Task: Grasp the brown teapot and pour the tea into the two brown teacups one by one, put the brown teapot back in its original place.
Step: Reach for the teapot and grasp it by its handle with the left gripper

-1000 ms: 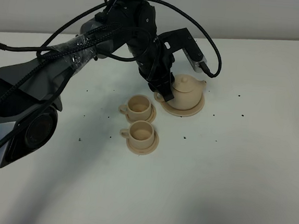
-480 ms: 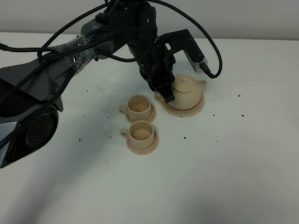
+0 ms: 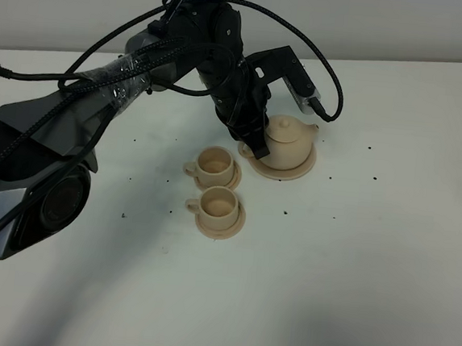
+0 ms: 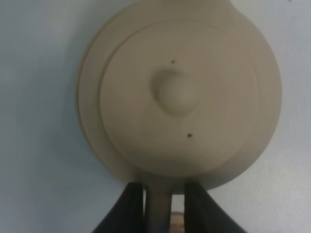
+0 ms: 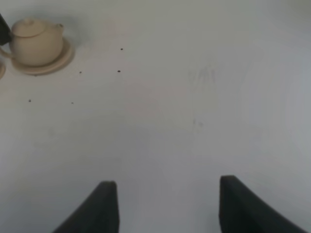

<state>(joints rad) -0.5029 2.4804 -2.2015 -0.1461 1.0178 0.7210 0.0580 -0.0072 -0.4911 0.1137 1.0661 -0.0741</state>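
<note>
Ext high, teapot: squat round beige-tan ceramic teapot (image 3: 289, 142) w/ knobbed lid, upright on wide flat beige-tan ceramic saucer (image 3: 300, 172), on white table (image 3: 385, 259).
Ext high, cups: two small beige-tan ceramic teacups (image 3: 215, 164) (image 3: 218, 205), each on own small saucer (image 3: 239, 221), just beside teapot.
Ext high, left gripper (image 3: 254, 141): at teapot's handle side.
L wrist, jaws: black fingers (image 4: 132, 211) straddle loop handle (image 4: 158, 208). One touches it, slim gap at the other. Firm pinch or not, can't tell.
R wrist, right gripper (image 5: 165, 206): jaws spread wide above table, teapot well apart.
</note>
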